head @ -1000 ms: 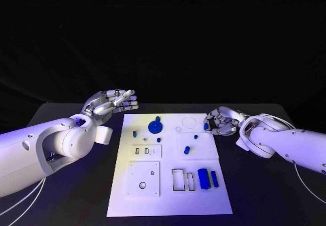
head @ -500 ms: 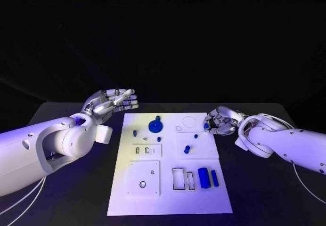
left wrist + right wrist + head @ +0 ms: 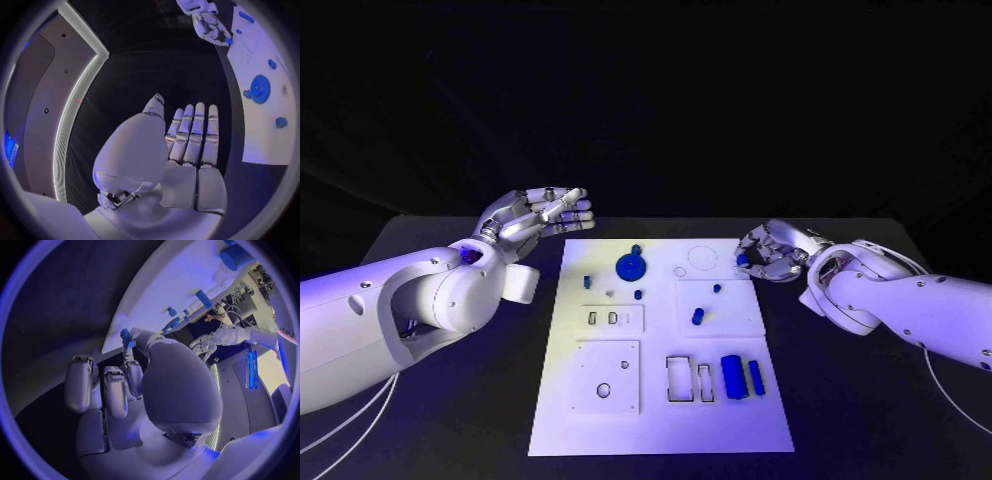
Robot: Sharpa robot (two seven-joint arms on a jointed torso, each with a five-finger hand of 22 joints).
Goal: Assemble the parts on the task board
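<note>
Task board (image 3: 661, 410) – white plate, mid-table (image 3: 459, 420), carrying blue parts: gear (image 3: 630, 267) near far edge, small pegs just beside it, cylinder (image 3: 731, 378) and bar (image 3: 756, 377) side by side at near right next to rectangular slots. Right hand (image 3: 769, 254) at board's far right edge, fingers curled, pinching small blue part (image 3: 125, 336). Left hand (image 3: 535, 218) off board's far left corner – fingers straight, together, holding nothing.

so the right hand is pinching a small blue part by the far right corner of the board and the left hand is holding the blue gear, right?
Not quite: the left hand holds nothing, as the left wrist view shows; the blue gear lies on the task board. The right hand does pinch a small blue part.
</note>
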